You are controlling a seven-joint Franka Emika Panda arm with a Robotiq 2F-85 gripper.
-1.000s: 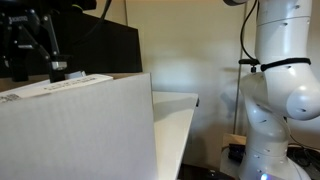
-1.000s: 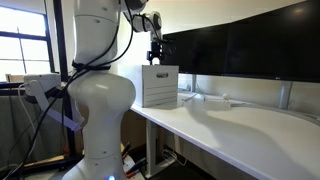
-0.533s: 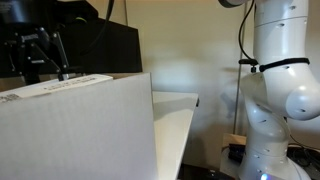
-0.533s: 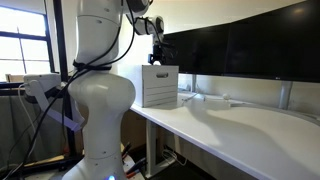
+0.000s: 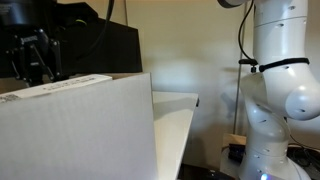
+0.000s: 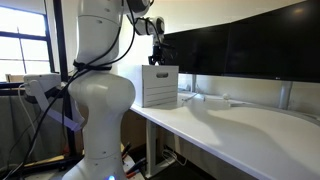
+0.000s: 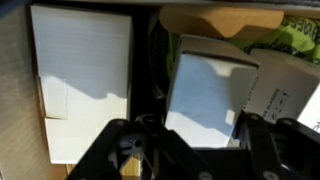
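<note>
My gripper (image 5: 38, 68) hangs over the open top of a tall white carton (image 5: 80, 130) that stands at the end of a white desk (image 6: 240, 125). It also shows above the carton (image 6: 160, 87) in the second exterior view, gripper (image 6: 156, 58) pointing down. In the wrist view the gripper (image 7: 195, 145) has a small white box (image 7: 208, 90) between its dark fingers (image 7: 125, 150), which stand close on either side. I cannot make out whether they touch it. Another white box (image 7: 80, 80) lies to the left.
Black monitors (image 6: 250, 45) line the back of the desk. The robot's white body (image 6: 95, 100) stands beside the desk end. Inside the carton a printed box (image 7: 285, 90) sits to the right, with a tan piece (image 7: 220, 20) and green packaging (image 7: 300, 35) above.
The fingers have drawn in from wide apart to narrow around the small white box. The gripper has shifted slightly over the carton's top; the carton has stayed put.
</note>
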